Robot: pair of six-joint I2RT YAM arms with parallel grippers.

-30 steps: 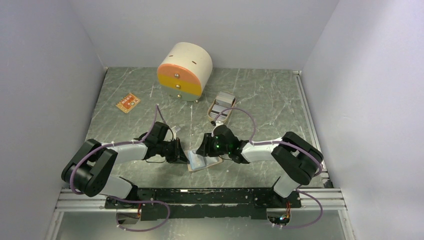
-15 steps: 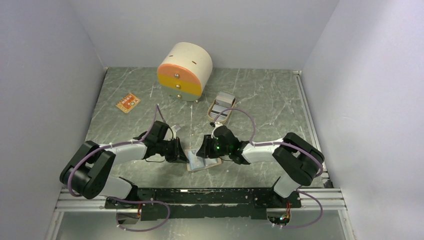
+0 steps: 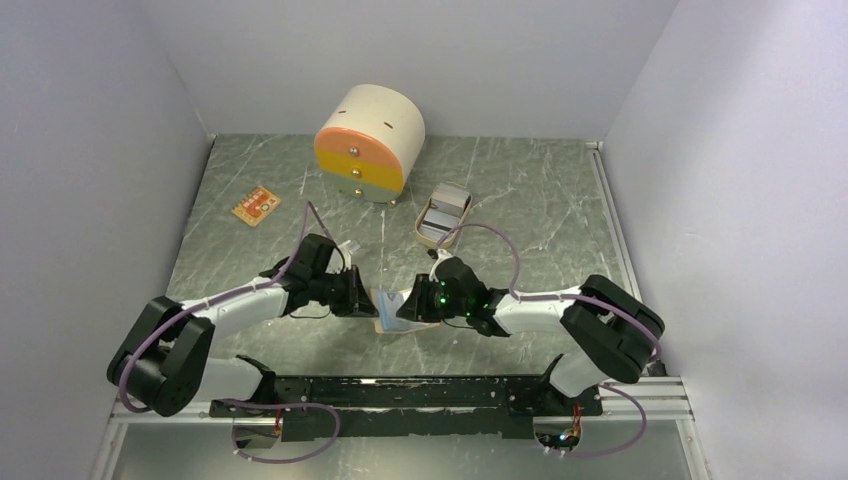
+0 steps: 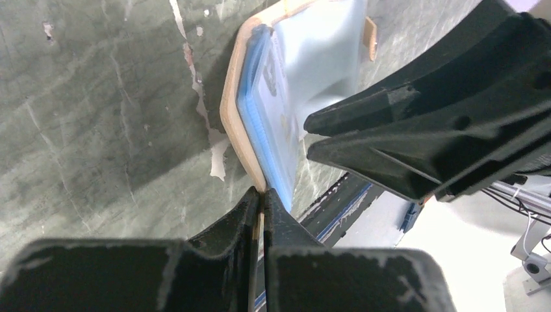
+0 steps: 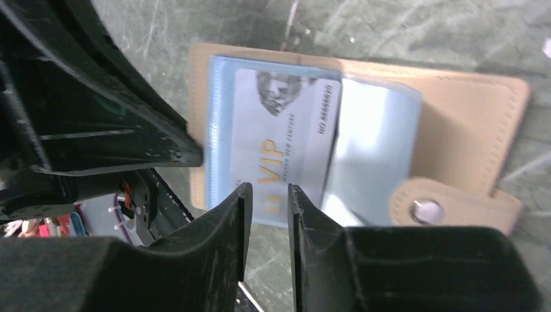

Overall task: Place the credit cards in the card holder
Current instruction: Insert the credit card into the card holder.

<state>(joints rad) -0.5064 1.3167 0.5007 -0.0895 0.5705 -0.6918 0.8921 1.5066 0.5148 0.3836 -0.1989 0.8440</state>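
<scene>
So the card holder (image 3: 393, 320) is held open up off the desk (image 3: 520, 190), a good way in front of the round drawer box (image 3: 368, 140), nearer the arm bases than the box is. The left pincer (image 4: 261, 194) is clenched right on the holder's tan edge, pinching the cover. The right pincer (image 5: 265, 195) comes in from the opposite side with its jaws only a little apart, hanging over the near edge of a pale VIP card (image 5: 276, 140), and it's not clamped on anything I can see. That card lies on the holder's clear pockets, on the side away from the snap button (image 5: 425, 210). Can't tell how far in it actually is. Other stuff: a beige tray (image 3: 443, 213) with something silvery in it sits just front-right of the drawer box, and an orange card (image 3: 256, 205) lies flat on the desk off to the box's front-left.
</scene>
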